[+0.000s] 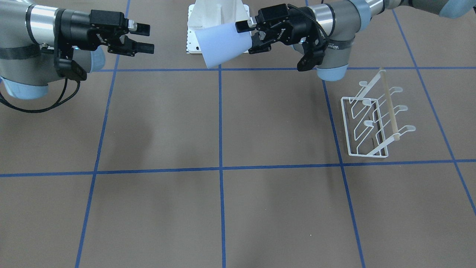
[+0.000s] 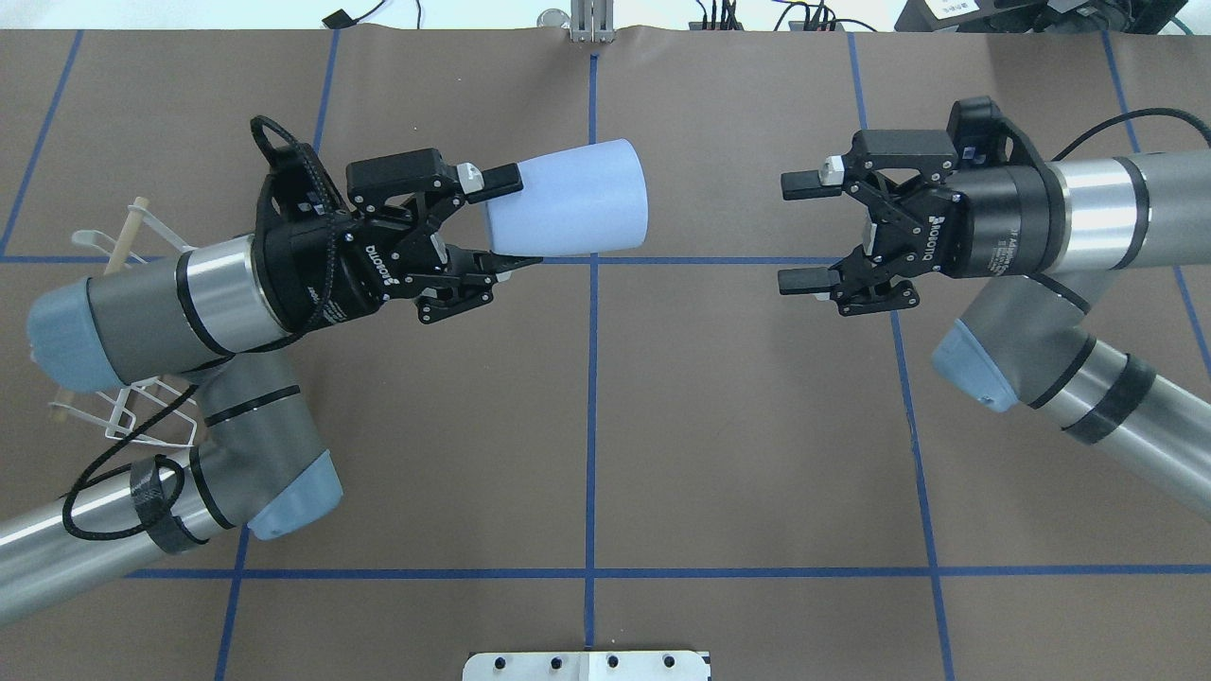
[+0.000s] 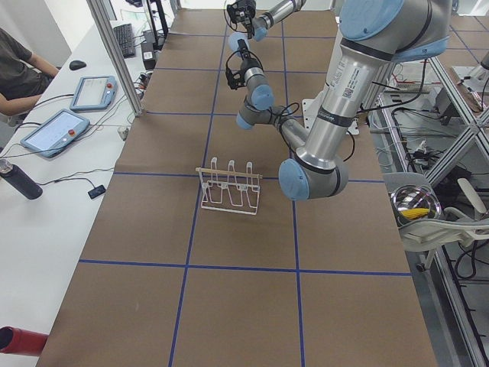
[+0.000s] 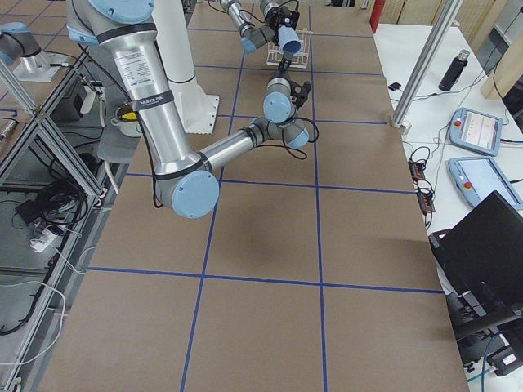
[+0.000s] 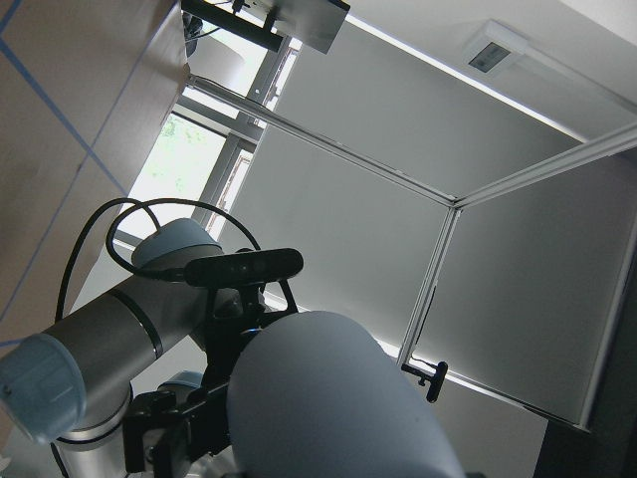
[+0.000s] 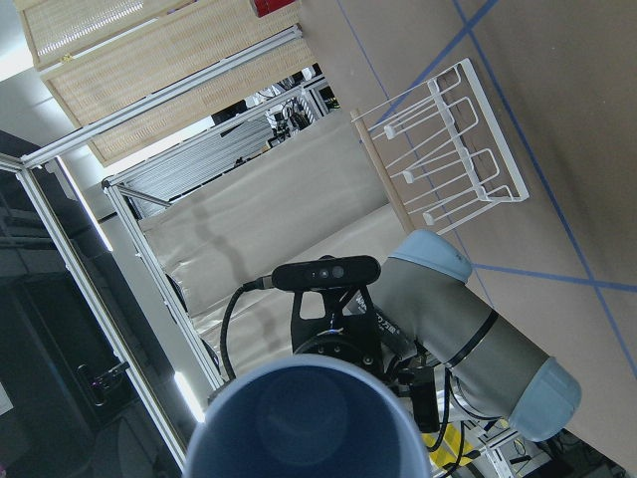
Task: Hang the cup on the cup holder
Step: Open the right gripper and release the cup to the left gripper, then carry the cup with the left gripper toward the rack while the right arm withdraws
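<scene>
My left gripper [image 2: 506, 222] is shut on the narrow base of the pale blue cup [image 2: 568, 199] and holds it sideways above the table, mouth toward my right gripper. The front view shows the same grasp, gripper [image 1: 248, 37] on cup [image 1: 223, 44]. My right gripper [image 2: 785, 233] is open and empty, level with the cup and a short gap from its mouth. The right wrist view looks into the cup's mouth [image 6: 309, 418]. The white wire cup holder [image 1: 375, 119] stands on the table by my left arm, which partly hides it in the overhead view [image 2: 123, 236].
The white bolted pedestal [image 1: 217, 22] is at the robot's edge of the table. Blue tape lines [image 2: 591, 416] cross the brown tabletop. In the exterior left view a black monitor stands beside tablets [image 3: 53, 130] on a side desk.
</scene>
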Robot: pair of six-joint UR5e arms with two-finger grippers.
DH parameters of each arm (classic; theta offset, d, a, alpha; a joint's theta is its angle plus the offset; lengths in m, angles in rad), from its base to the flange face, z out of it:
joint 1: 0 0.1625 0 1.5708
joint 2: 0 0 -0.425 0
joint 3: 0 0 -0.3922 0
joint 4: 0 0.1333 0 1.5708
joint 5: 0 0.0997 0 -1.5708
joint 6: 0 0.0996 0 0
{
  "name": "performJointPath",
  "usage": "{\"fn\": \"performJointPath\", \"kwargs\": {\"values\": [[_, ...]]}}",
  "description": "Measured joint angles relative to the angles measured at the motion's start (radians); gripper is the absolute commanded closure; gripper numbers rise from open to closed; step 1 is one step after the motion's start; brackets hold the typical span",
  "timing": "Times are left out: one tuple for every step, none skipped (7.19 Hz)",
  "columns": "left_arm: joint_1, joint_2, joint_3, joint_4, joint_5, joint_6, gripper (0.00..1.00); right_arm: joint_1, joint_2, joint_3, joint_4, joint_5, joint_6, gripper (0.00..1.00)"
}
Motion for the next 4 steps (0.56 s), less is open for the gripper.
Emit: {"fn": "performJointPath", "kwargs": {"values": [[-0.093, 0.016, -0.003, 0.078, -0.103, 0.061, 1.0, 0.03, -0.043, -0.004, -0.013, 0.014, -0.105, 0.0], [-0.214, 0.025, -0.004, 0.167, -0.235, 0.104, 1.0, 0.057, -0.086, -0.013, -0.038, 0.023, -0.223, 0.0], [-0.334, 0.027, -0.007, 0.261, -0.369, 0.141, 1.0, 0.073, -0.115, -0.022, -0.076, 0.029, -0.328, 0.0], [-0.445, 0.028, -0.016, 0.369, -0.497, 0.207, 1.0, 0.088, -0.133, -0.026, -0.124, 0.033, -0.4, 0.0]]}}
